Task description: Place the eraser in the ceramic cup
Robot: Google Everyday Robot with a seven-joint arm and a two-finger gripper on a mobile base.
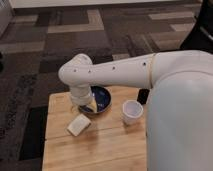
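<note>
The white ceramic cup (132,111) stands upright on the wooden table (100,147), to the right of the dark blue bowl (100,99). My gripper (84,105) hangs below the white wrist at the bowl's left rim, pointing down and mostly hidden by the arm. It is about a cup's width left of the cup. I cannot make out for certain where the black eraser is; I cannot tell whether the gripper holds it.
A pale beige flat block (79,125) lies on the table in front of the gripper. My white arm (175,100) covers the table's right side. Patterned carpet (30,60) surrounds the table.
</note>
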